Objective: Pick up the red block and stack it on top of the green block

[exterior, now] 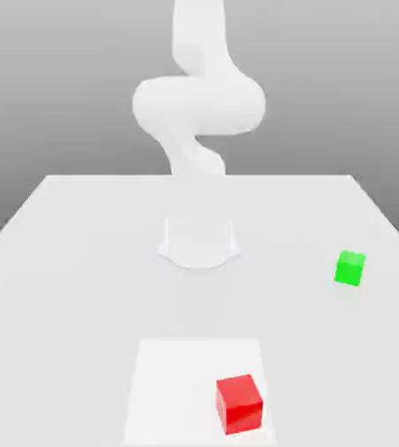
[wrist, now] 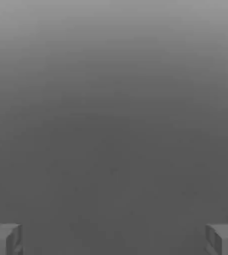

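Observation:
The red block (exterior: 239,403) sits near the front of the white table, on a brighter white square patch (exterior: 176,384). The green block (exterior: 350,267) rests farther back, toward the exterior view's right. In the hand view, my gripper (wrist: 114,239) is open: its two grey fingertips (wrist: 3,239) stand far apart with nothing but grey background between them. The white arm (exterior: 198,105) rises from its round base (exterior: 199,243) at the middle of the table.
The table (exterior: 80,262) is a plain white surface whose back edge runs across the middle of the exterior view. Behind it is a grey backdrop.

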You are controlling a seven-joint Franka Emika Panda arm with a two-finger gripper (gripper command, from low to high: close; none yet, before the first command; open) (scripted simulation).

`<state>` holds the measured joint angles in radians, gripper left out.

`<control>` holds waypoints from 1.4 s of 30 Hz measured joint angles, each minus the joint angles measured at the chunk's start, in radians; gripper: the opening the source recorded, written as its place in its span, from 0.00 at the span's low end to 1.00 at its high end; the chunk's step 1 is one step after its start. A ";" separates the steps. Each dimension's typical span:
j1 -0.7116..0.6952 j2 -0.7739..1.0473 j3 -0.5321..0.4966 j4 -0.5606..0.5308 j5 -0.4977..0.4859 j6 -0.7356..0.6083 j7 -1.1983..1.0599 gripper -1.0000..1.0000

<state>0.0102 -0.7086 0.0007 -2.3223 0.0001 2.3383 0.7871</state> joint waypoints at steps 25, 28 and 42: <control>0.070 0.913 0.032 -0.205 -0.017 0.401 -0.110 0.50; 0.075 1.021 0.026 -0.192 -0.026 0.489 -0.104 0.50; 0.087 0.873 0.060 -0.226 -0.002 0.375 -0.125 0.00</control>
<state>0.0977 0.1647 0.0606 -2.5485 -0.0021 2.7136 0.6617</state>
